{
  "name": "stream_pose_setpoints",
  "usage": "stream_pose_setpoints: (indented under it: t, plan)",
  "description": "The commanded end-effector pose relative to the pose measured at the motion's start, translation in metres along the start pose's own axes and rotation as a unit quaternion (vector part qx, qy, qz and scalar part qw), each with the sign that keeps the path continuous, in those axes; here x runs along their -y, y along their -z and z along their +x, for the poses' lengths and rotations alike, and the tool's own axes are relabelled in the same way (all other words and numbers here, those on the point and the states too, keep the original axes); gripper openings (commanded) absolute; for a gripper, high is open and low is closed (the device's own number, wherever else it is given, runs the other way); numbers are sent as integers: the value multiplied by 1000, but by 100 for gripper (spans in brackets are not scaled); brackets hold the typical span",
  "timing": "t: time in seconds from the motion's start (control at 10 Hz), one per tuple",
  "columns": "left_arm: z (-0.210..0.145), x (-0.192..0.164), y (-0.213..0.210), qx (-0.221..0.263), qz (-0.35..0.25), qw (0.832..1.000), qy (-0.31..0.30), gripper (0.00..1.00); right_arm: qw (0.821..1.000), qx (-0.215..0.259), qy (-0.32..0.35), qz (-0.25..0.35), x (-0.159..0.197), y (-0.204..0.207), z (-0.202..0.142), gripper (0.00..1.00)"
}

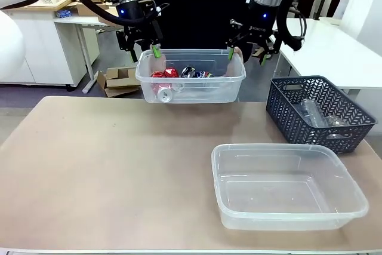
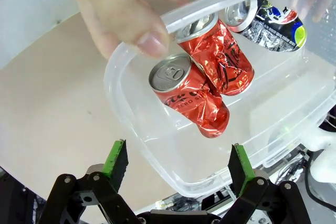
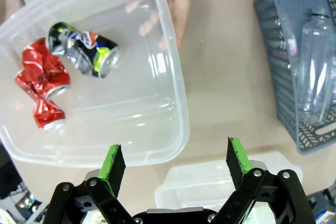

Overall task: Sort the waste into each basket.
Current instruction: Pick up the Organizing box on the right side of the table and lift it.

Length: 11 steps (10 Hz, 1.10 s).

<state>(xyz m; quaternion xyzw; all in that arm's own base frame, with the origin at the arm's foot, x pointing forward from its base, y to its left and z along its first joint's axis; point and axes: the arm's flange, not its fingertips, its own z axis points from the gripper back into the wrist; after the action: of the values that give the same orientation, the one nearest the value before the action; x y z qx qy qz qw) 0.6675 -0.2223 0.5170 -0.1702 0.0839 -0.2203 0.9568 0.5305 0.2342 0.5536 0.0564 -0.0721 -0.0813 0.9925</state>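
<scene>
At upper centre, a clear rectangular plastic tub [image 1: 197, 92] holding crushed red metal cans [image 2: 197, 100] is gripped by a person's hand [image 2: 115, 14]; the left pincer [image 1: 143, 45] and right pincer [image 1: 246, 55] are released, empty.

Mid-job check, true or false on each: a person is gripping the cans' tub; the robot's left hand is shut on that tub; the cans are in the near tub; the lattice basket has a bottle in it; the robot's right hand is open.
1. A person's fingers grip the rim of the far tub. True.
2. The robot's left hand is shut on that tub. False: its jaws stand open, gripping nothing.
3. The cans lie in the near tub. False: they lie in the far tub.
4. The lattice basket holds a clear bottle. True.
5. The robot's right hand is open. True.
</scene>
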Motion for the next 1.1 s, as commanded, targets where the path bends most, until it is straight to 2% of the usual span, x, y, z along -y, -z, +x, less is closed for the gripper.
stream_pose_setpoints:
  t: [0.0, 0.4, 0.5, 0.6, 0.8, 0.9, 1.0]
  plan:
    - [-1, 1, -2, -1, 2, 1000, 0, 100, 1000, 0, 1, 0, 1, -2, 1, 100]
    - [0, 0, 0, 0, 0, 1000, 0, 100, 1000, 0, 0, 0, 0, 0, 0, 100]
    - [-24, 6, -2, 7, -10, 1000, 4, 100, 1000, 14, -19, 17, 11, -10, -23, 100]
    - [-68, 8, -3, 22, -13, 1000, 11, 100, 998, 20, -45, 37, 32, -22, -59, 100]
    - [-153, 11, -2, 40, 7, 999, 22, 100, 996, 30, -68, 46, 86, -47, -122, 100]
    - [-191, 13, -2, 42, 4, 998, 51, 100, 994, 40, -69, 76, 115, -60, -150, 100]
    - [-229, 17, 2, 64, 5, 997, 52, 100, 991, 49, -74, 96, 143, -73, -183, 100]
